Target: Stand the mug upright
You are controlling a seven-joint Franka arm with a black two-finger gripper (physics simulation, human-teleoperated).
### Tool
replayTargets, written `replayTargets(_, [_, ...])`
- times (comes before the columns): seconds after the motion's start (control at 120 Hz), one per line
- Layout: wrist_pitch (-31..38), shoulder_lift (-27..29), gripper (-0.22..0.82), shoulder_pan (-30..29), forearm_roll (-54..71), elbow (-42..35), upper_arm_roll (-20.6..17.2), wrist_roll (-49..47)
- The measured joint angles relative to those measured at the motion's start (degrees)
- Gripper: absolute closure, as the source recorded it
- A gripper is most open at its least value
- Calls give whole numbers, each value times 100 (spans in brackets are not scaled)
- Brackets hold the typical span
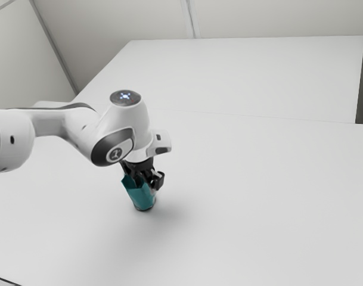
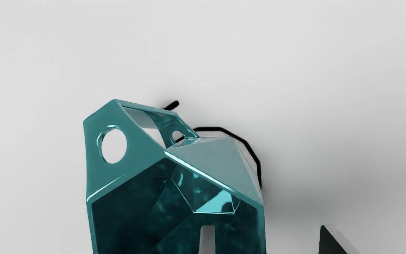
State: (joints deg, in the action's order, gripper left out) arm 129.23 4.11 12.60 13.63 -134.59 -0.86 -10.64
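Mug (image 2: pixel 210 158): glossy, hard-looking finish; flat, smooth facets; bright highlights along the rim edges and around the round hole; mirror-like reflections on the inner walls. Material reads as glazed ceramic or polished plastic; cannot be determined. Table (image 1: pixel 253 196), beneath the mug: smooth, matt surface with soft shading. Arm (image 1: pixel 86 126), above the mug: smooth, plastic-like white shell, low sheen; dark joint cap (image 1: pixel 102 149), slightly glossy. Gripper (image 1: pixel 148 180), at the mug: black, mostly matt. Walls (image 1: pixel 276 19), beyond the mug: smooth, matt.

Teal mug (image 1: pixel 140 196), black pincer (image 1: pixel 150 180), pale grey table (image 1: pixel 258 208)
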Motion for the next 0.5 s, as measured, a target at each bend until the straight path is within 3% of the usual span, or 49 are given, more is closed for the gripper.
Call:
replayTargets(0.208, [-178, 91, 15, 31, -132, 257, -59, 7])
replayTargets(0.5, [-993, 33, 5, 12, -668, 1095, -64, 15])
